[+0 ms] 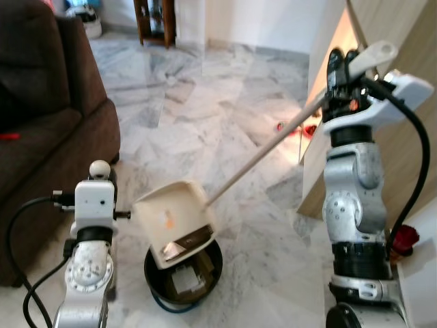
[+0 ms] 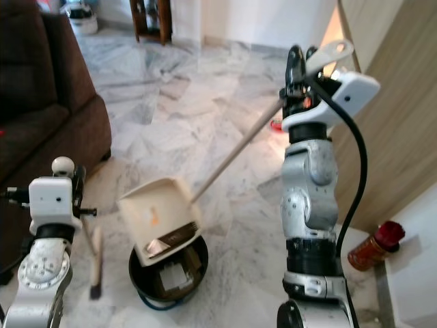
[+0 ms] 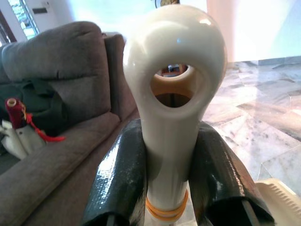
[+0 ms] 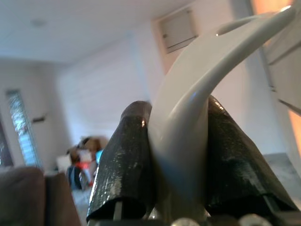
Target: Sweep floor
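A brown sofa (image 1: 48, 123) stood left on the marble floor (image 1: 198, 116). The cream dustpan (image 1: 174, 219) tilted over a black bin (image 1: 205, 273); the right tool (image 1: 343, 65) clenched its long handle (image 1: 266, 147). The left tool (image 3: 164, 188) gripped the broom handle (image 3: 171, 94).

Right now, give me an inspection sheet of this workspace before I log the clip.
Surface: marble floor, pale and veined.
Job's things: dustpan tilted over black bin; debris inside bin; its long handle runs up to the right gripper. Broom stands beside bin.
Clutter: red bits on floor by the wall; red can.
Grippers: right gripper shut on dustpan handle end; left gripper shut on broom handle top.
Cables: black cables on both arms.
Surroundings: brown sofa, wooden panel.
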Robot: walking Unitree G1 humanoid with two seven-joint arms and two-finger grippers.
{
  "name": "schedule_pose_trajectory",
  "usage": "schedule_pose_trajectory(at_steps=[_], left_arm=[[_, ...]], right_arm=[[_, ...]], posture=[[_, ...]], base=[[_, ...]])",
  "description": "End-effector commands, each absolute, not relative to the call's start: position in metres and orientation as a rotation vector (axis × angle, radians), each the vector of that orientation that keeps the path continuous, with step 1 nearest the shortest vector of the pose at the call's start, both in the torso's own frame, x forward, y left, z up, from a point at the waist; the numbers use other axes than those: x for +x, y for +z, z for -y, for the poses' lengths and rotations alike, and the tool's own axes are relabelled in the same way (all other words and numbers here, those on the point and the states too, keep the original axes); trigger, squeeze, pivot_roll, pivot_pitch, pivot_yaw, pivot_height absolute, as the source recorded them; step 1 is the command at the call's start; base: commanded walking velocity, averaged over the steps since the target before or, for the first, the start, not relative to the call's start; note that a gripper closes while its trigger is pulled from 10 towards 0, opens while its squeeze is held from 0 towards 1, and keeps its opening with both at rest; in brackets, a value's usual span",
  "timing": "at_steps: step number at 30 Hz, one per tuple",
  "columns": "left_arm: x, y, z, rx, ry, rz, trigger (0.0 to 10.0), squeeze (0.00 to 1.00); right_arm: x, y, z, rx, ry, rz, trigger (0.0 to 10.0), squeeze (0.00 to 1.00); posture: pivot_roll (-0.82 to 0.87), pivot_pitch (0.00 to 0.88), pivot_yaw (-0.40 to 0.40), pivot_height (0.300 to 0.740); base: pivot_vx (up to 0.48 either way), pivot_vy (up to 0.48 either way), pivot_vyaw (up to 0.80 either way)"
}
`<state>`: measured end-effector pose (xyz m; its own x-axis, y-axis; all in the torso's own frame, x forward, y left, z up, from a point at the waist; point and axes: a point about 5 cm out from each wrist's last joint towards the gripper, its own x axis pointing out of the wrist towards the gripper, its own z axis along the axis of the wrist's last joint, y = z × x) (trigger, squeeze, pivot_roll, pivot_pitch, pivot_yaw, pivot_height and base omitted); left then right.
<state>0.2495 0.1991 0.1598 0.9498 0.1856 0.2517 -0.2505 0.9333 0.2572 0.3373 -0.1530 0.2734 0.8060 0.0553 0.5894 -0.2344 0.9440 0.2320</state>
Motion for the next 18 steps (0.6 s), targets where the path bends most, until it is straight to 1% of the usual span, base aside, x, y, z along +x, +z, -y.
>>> schedule_pose_trajectory(at_steps=[1,4,6,8,14,18], left_arm=[[0.248,0.167,-0.2,0.316,0.228,0.27,10.0,0.0],[0.248,0.168,-0.199,0.316,0.224,0.276,10.0,0.0],[0.248,0.168,-0.199,0.316,0.223,0.276,10.0,0.0],[0.248,0.168,-0.199,0.314,0.219,0.278,10.0,0.0],[0.248,0.168,-0.198,0.314,0.214,0.279,10.0,0.0],[0.248,0.168,-0.198,0.312,0.21,0.28,10.0,0.0]], right_arm=[[0.328,0.293,0.146,0.301,0.201,0.721,10.0,0.0],[0.323,0.293,0.137,0.276,0.244,0.735,10.0,0.0],[0.322,0.292,0.135,0.27,0.249,0.737,10.0,0.0],[0.318,0.291,0.125,0.244,0.288,0.751,10.0,0.0],[0.311,0.291,0.11,0.182,0.328,0.78,10.0,0.0],[0.304,0.289,0.093,0.171,0.37,0.791,10.0,0.0]], posture=[[0.04,0.068,-0.048,0.74],[0.04,0.068,-0.048,0.74],[0.04,0.068,-0.048,0.74],[0.04,0.062,-0.047,0.74],[0.04,0.057,-0.046,0.74],[0.04,0.053,-0.047,0.74]], base=[[0.0,0.0,0.0],[0.0,0.0,0.0],[0.0,0.0,0.0],[0.0,0.0,0.0],[0.0,0.0,0.0],[0.0,0.0,0.0]])
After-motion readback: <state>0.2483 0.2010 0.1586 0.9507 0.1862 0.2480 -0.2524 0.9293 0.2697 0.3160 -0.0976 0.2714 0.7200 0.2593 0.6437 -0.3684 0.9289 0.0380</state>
